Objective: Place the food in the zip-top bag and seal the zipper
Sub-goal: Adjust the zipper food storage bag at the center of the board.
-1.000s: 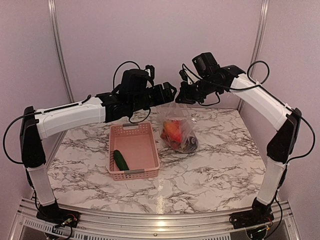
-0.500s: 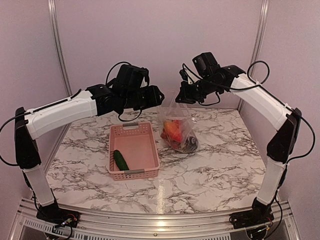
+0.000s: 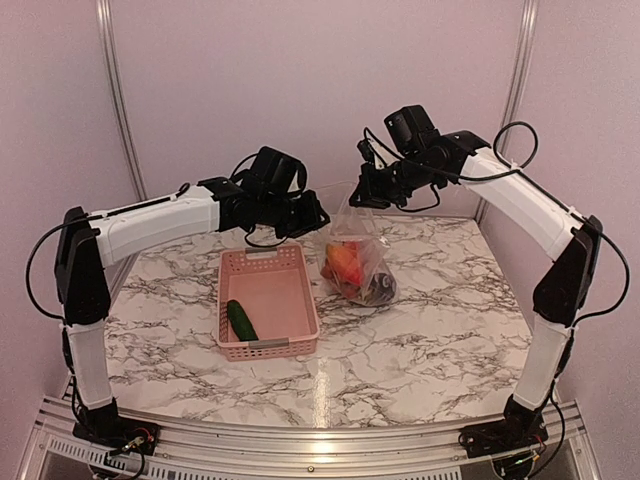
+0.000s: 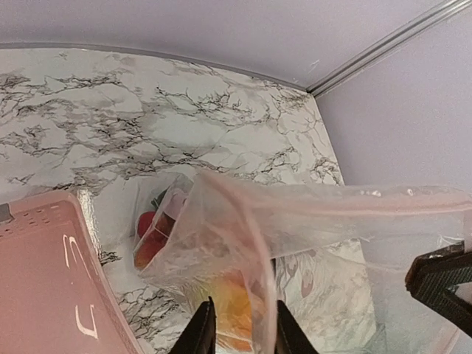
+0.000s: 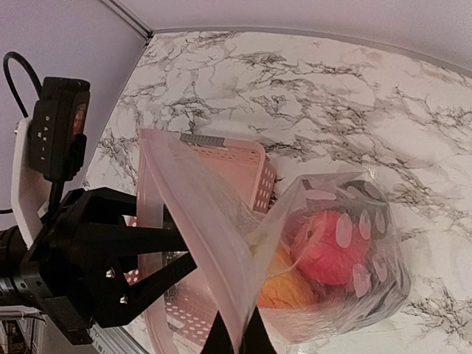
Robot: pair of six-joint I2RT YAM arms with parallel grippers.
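Note:
The clear zip-top bag (image 3: pixel 360 268) hangs over the marble table with its bottom resting on it. My right gripper (image 3: pixel 362 192) is shut on the bag's top edge, the film pinched between its fingertips (image 5: pixel 237 310). Inside lie the food pieces, a red fruit (image 5: pixel 332 247) and an orange one (image 3: pixel 345 262). The pale pink zipper (image 4: pixel 252 243) runs down between the narrow, still parted jaws of my left gripper (image 4: pixel 243 302), which sits at the mouth's left end (image 3: pixel 312 213). One dark green cucumber (image 3: pixel 241 320) lies in the basket.
The pink latticed basket (image 3: pixel 266 346) stands on the table left of the bag, below my left forearm. Purple walls with a metal corner rail (image 4: pixel 383 48) close the table at the back.
My left gripper has drawn back left and down along the bag's mouth, and its jaws have narrowed around the zipper strip. The right gripper and the bag have stayed put.

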